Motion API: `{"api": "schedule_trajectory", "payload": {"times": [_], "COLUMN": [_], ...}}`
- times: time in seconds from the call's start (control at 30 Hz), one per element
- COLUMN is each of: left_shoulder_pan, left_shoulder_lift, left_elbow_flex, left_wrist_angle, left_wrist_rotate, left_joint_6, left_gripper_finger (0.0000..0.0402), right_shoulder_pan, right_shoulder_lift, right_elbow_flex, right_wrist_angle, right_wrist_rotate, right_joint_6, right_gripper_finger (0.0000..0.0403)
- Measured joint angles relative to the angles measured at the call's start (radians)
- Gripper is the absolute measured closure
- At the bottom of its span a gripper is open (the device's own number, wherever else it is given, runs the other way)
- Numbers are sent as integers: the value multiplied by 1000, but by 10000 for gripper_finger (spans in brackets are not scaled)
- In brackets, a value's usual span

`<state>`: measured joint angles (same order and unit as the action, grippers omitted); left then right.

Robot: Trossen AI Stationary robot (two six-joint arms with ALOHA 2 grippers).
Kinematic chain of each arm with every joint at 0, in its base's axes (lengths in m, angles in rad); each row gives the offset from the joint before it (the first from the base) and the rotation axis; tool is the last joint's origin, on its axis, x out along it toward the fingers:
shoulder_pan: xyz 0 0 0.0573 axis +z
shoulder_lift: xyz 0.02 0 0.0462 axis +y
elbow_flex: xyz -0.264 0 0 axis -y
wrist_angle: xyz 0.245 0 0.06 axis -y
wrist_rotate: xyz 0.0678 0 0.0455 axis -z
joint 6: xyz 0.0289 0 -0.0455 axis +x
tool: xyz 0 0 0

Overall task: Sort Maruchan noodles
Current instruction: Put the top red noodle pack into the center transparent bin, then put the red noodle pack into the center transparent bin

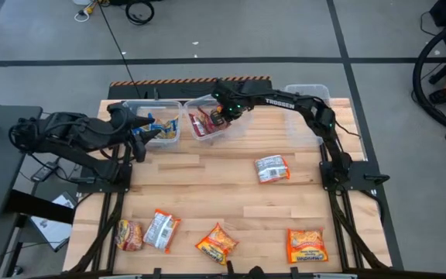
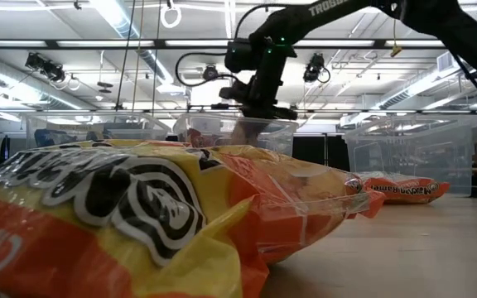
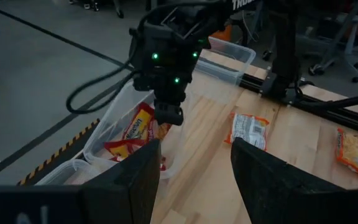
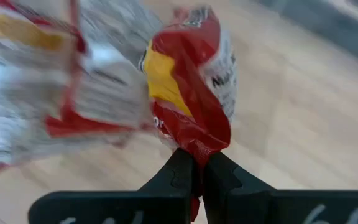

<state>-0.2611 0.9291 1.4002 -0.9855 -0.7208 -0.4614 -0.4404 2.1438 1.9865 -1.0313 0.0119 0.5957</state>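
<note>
Nearest the low camera lies an orange-yellow packet point(image 2: 139, 223) on the wooden table point(image 1: 231, 190), filling most of that view. Right gripper point(image 4: 196, 163): its two dark fingers are pressed together on the lower edge of a red packet point(image 4: 188, 93), which stands up from the pinch. The right arm reaches across the far edge of the table, with the gripper point(image 1: 221, 115) pointing down over the middle tub point(image 1: 207, 122), where more red packets point(image 3: 135, 134) lie. Left gripper point(image 3: 194, 168): fingers spread, holding nothing; it hovers beside the blue-packet tub point(image 1: 157, 124), which holds blue-yellow packets point(image 1: 165, 126). A third clear tub point(image 1: 308, 97) stands at the far right corner. A silver packet point(image 1: 272, 168) lies alone at mid-table, right of centre. Along the near edge, from left to right, lie an orange packet point(image 1: 128, 235), touching a silver-backed packet point(image 1: 162, 229), then the orange-yellow packet point(image 1: 217, 244) and another orange packet point(image 1: 307, 246) well apart. Beyond the table: grey floor with dark lines, a hazard-striped strip point(image 1: 188, 81), and ceiling strip lights point(image 2: 114, 16).
</note>
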Motion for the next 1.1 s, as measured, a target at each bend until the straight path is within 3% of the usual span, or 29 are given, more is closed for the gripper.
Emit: {"api": "schedule_trajectory", "payload": {"times": [0.2,0.47,0.63,0.87,1.1], "left_shoulder_pan": [0,0,-1,-36,-134], "left_shoulder_lift": [0,0,0,37,89], "left_elbow_flex": [0,0,0,0,0], "left_wrist_angle": [1,1,4,47,51], "left_wrist_rotate": [0,1,62,159,179], "left_joint_6": [-16,-39,-82,-97,-89], "left_gripper_finger": [203,203,203,203,203], "right_shoulder_pan": [14,-7,-17,-6,-4], "right_shoulder_lift": [-24,-8,8,11,10], "right_elbow_flex": [-3,-7,-11,-12,-12], "right_wrist_angle": [-98,16,48,161,169], "right_wrist_rotate": [92,-21,16,-2,-11], "right_joint_6": [39,82,89,59,23], "right_gripper_finger": [384,379,374,307,251]}}
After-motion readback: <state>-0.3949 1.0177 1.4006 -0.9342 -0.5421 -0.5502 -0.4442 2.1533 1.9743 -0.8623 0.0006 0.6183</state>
